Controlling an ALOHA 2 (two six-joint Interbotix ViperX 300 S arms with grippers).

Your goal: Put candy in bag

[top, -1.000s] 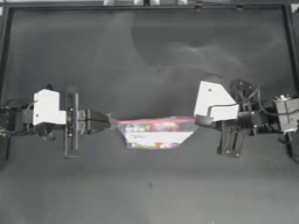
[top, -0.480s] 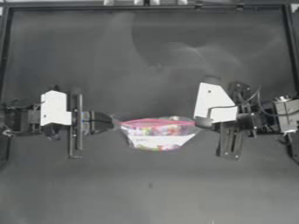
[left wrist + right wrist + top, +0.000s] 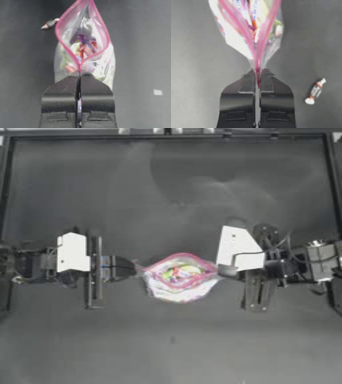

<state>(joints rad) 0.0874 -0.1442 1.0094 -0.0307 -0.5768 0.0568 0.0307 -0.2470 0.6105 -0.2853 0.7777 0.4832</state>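
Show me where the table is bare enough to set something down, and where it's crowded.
Bare: the table beyond the bag, up to the far rim, and the strip nearer than it. Crowded: the middle line, where the left hand and right hand pinch the bag's ends, the candy loose beside the right.

In the top view the candy (image 3: pixel 314 94) cannot be made out, hidden beneath the right arm. The bag (image 3: pixel 248 32) is cut off by the right wrist view's edge. Individual sweets inside are too blurred to count.
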